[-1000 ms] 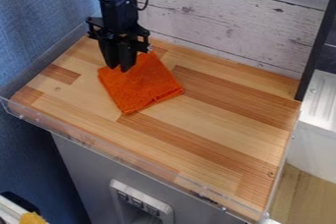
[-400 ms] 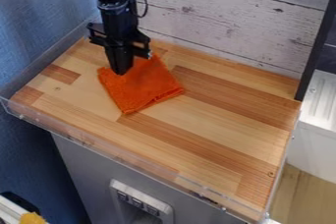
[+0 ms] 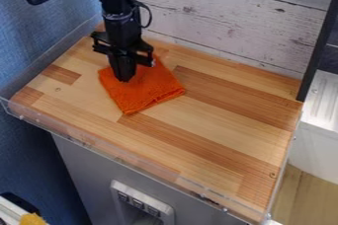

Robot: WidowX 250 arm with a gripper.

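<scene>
The black gripper [image 3: 124, 78] hangs down at the upper left of the camera view, its tips at the upper left part of an orange cloth [image 3: 147, 91]. The cloth lies folded and flat on the wooden counter, with one corner pointing toward the front edge. The gripper's tips look close together, and whether they pinch any fabric cannot be made out. Part of the cloth's upper left side is hidden behind the gripper.
The wooden counter [image 3: 218, 120] has a clear plastic lip [image 3: 132, 157] along its front. A whitewashed plank wall [image 3: 231, 26] stands behind, a blue wall [image 3: 39, 36] at the left, and a dark upright post [image 3: 318, 46] at the right rear.
The gripper has come down and slightly toward the front onto the cloth, and its fingers have drawn closer together. The cloth lies in the same place.
</scene>
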